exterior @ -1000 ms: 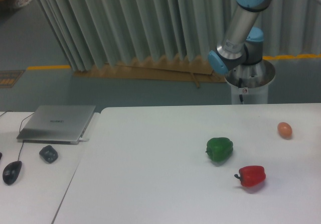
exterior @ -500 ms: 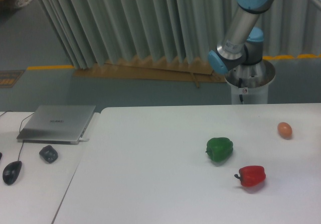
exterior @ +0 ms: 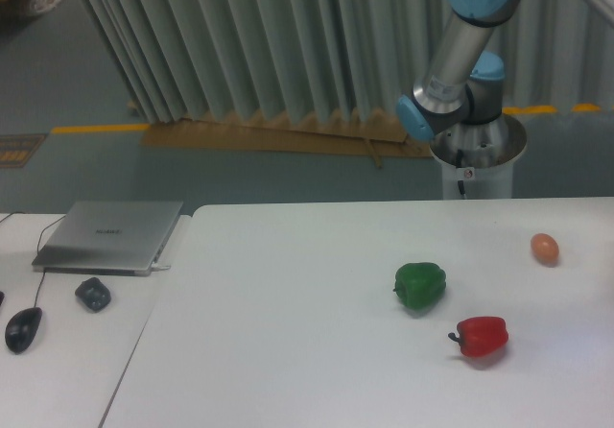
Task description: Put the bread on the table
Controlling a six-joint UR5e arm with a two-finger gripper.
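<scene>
The bread is out of view. The white table fills the lower right of the camera view. Only the arm's lower links show, rising from its base behind the table's far edge and leaving the frame at the top right. The gripper itself is outside the picture.
On the table lie a green pepper, a red pepper and a small orange-pink egg-shaped thing. The adjoining desk on the left holds a closed laptop, a dark mouse and a small dark object.
The arm's upper link has shifted slightly downward. The things on the table lie where they were.
</scene>
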